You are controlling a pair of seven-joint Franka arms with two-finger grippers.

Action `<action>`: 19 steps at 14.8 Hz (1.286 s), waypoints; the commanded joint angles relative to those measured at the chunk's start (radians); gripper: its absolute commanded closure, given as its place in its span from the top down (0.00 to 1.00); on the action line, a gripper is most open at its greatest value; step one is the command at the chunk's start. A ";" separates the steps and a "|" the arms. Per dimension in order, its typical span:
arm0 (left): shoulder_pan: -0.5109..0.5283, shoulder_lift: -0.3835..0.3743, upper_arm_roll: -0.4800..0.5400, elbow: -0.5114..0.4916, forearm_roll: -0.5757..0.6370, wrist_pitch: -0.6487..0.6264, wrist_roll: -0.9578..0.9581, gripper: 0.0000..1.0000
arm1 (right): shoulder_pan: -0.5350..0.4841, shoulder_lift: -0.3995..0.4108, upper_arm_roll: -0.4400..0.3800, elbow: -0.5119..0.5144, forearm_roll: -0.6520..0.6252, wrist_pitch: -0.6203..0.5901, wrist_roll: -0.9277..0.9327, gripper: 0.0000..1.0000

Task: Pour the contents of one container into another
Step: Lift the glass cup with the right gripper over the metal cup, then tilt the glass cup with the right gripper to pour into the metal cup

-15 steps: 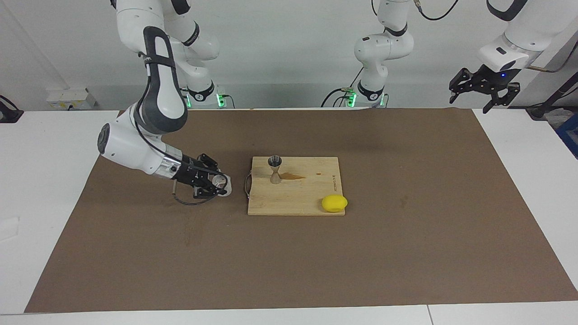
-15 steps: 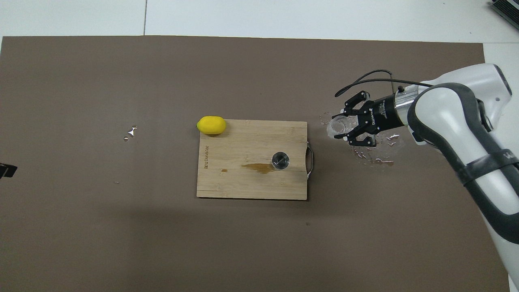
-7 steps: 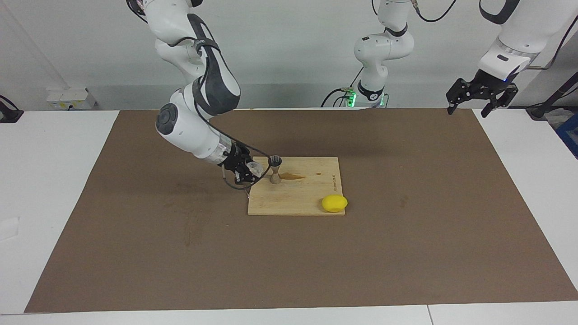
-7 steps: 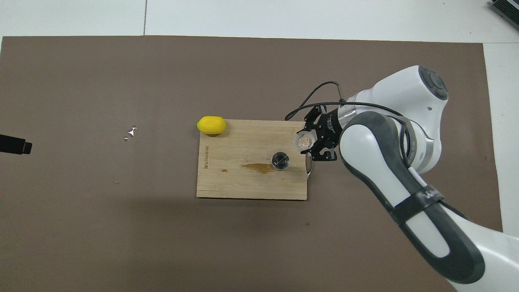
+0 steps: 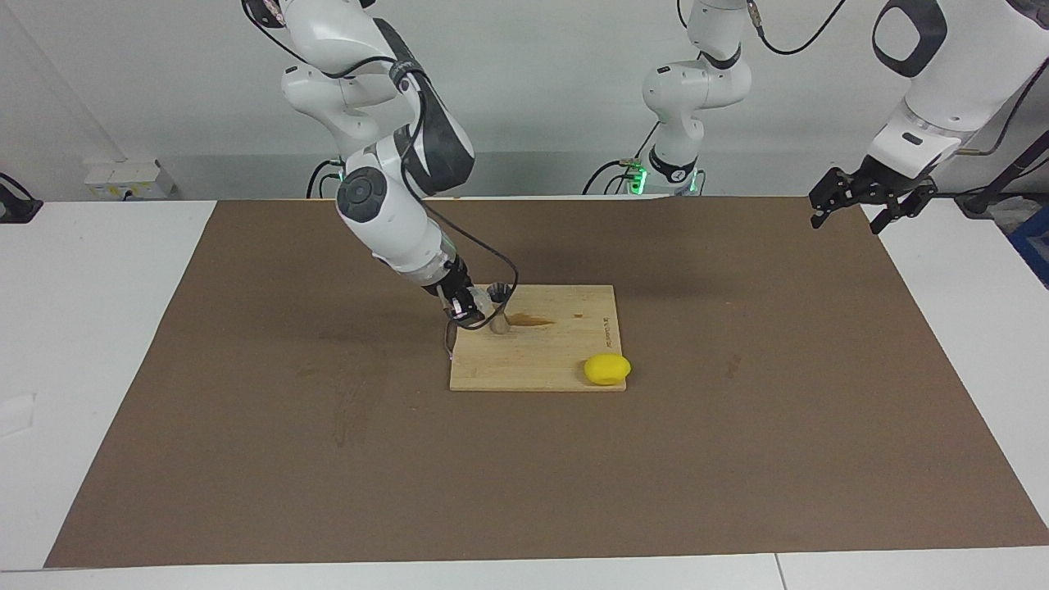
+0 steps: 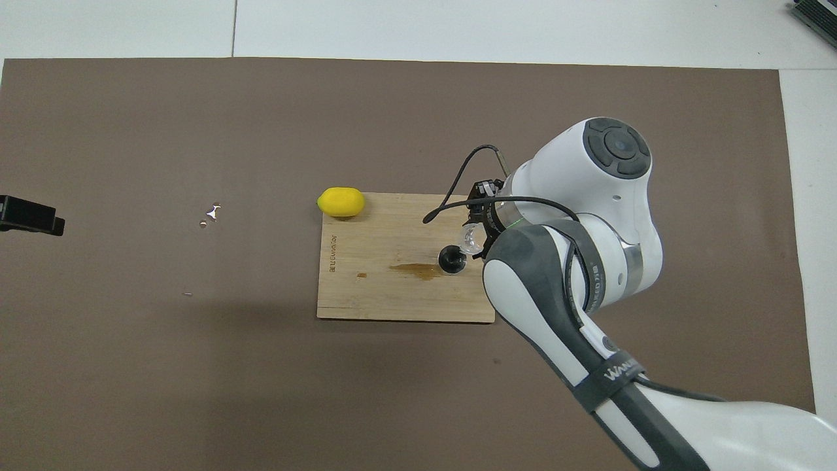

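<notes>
I see a plain dull-brown mat (image 5: 737,459) laid over a white table (image 5: 90,344), and on it a pale tan wooden cutting board (image 6: 392,294) with fine straight grain, a darker amber-brown stain (image 6: 415,269) and a small line of dark printed lettering I cannot read. A bright, unmarked yellow lemon (image 5: 607,369) sits at the board's corner, the jigger (image 6: 452,259) looks nearly black from above though probably silvery-grey, and the cup (image 6: 469,239) is clear and colourless. Both arms are glossy white with dark grey panels, and the right gripper (image 5: 469,312) and left gripper (image 5: 870,197) are black.
</notes>
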 commanded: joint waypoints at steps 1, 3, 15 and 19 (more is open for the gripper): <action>-0.024 -0.014 0.015 -0.008 0.013 0.006 -0.065 1.00 | 0.023 -0.011 -0.004 0.013 -0.073 -0.023 0.024 0.00; -0.024 -0.014 0.015 -0.011 0.013 0.006 -0.064 1.00 | 0.029 -0.011 -0.003 0.023 -0.111 -0.035 0.031 0.00; -0.037 -0.016 0.018 -0.016 0.013 0.003 -0.076 1.00 | 0.133 -0.025 -0.003 0.028 -0.403 -0.097 0.039 0.00; -0.037 -0.016 0.018 -0.016 0.013 0.003 -0.076 1.00 | 0.172 -0.031 -0.003 0.027 -0.459 -0.104 0.051 0.00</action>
